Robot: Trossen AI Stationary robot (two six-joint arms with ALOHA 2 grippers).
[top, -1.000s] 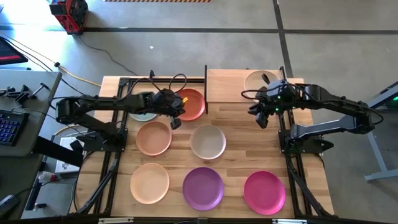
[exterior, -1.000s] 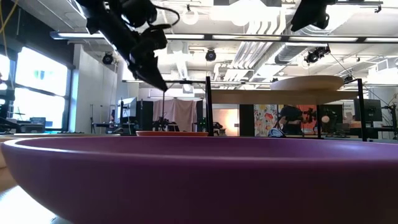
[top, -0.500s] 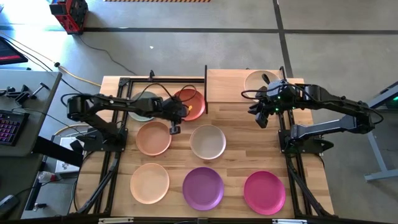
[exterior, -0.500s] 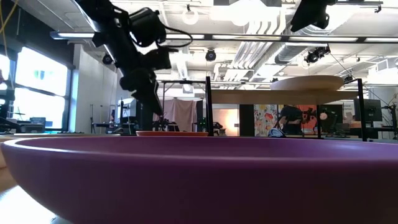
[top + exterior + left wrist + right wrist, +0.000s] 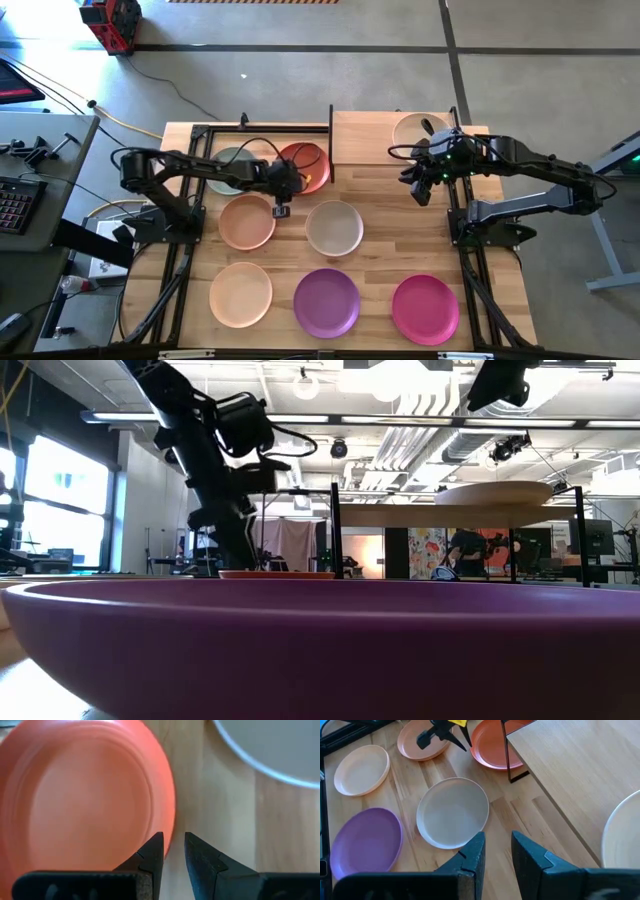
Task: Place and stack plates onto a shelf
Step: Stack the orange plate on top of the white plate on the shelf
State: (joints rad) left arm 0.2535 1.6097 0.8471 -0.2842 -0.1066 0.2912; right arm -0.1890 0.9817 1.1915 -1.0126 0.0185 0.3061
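Observation:
The terracotta plate [image 5: 305,167] lies flat on the table, left of the shelf [image 5: 380,140]. My left gripper [image 5: 172,840] points steeply down at this plate's near rim [image 5: 171,815]. It is open by a narrow gap, with one fingertip over the rim and the other over bare wood. I see no touch. A cream plate [image 5: 420,132] rests on the shelf. My right gripper [image 5: 496,842] hangs open and empty above the table, just in front of the shelf [image 5: 560,765].
More plates lie flat on the tabletop: sage green [image 5: 228,165], tan [image 5: 247,221], off-white [image 5: 334,228], pale peach [image 5: 240,293], purple [image 5: 326,302] and magenta [image 5: 425,308]. A black shelf post [image 5: 331,140] stands right beside the terracotta plate.
My left gripper has come down from above the terracotta plate toward the table, ending low at the plate's near rim, and has rolled somewhat about its pointing line. No plate has moved.

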